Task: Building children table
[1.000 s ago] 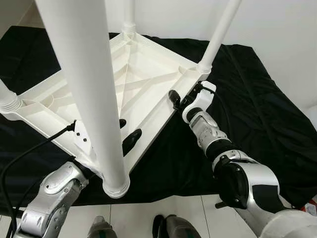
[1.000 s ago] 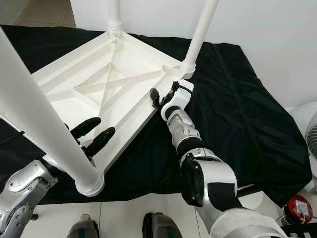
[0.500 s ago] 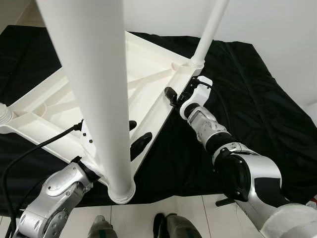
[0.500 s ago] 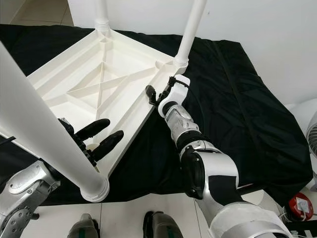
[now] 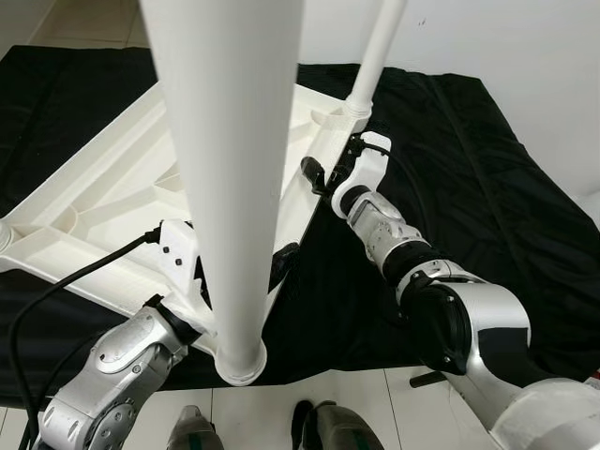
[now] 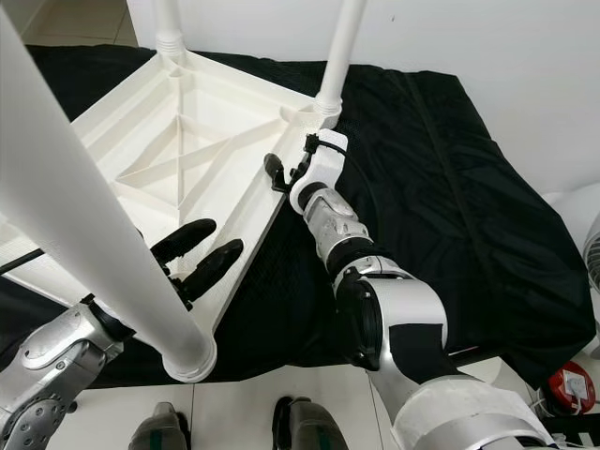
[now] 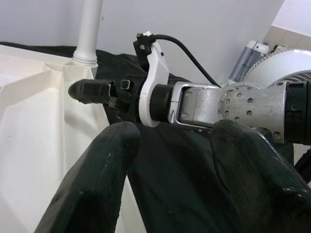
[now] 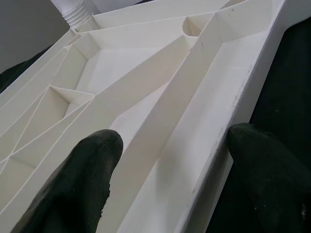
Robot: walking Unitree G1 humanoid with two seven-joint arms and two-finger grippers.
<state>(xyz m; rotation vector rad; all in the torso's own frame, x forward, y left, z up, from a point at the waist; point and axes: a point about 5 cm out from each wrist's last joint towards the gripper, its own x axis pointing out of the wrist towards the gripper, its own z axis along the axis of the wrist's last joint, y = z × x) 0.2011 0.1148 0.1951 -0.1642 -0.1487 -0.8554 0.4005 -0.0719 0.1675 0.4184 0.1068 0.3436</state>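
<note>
You are looking down at a black cloth (image 6: pixel 450 187) spread over a low surface against a white wall (image 6: pixel 487 47), with pale floor tiles (image 6: pixel 234 412) along its near edge. On the cloth lies the white plastic table (image 6: pixel 141 141), upside down, its ribbed underside facing up and its legs standing upward. One leg (image 6: pixel 84 225) rises close in front of your camera at the near corner, another leg (image 6: pixel 339 52) stands at the right corner, and a third (image 6: pixel 169 23) at the far corner.

Your left hand (image 6: pixel 197 255) sits beside the near leg, at the table's near right edge. Its two black fingers (image 7: pixel 95 184) are spread apart with nothing between them; in the left wrist view one lies over the white frame and the other over the cloth.

Your right hand (image 6: pixel 284 174) is stretched forward to the right edge of the table, just short of the right corner leg. Its fingers (image 8: pixel 73 179) are spread wide and straddle the table's edge rail (image 8: pixel 214 145), one over the ribbed inside and the other outside over the cloth. You cannot tell whether they press on the rail.

A white fan (image 7: pixel 284 65) stands off to the right, past the cloth.
</note>
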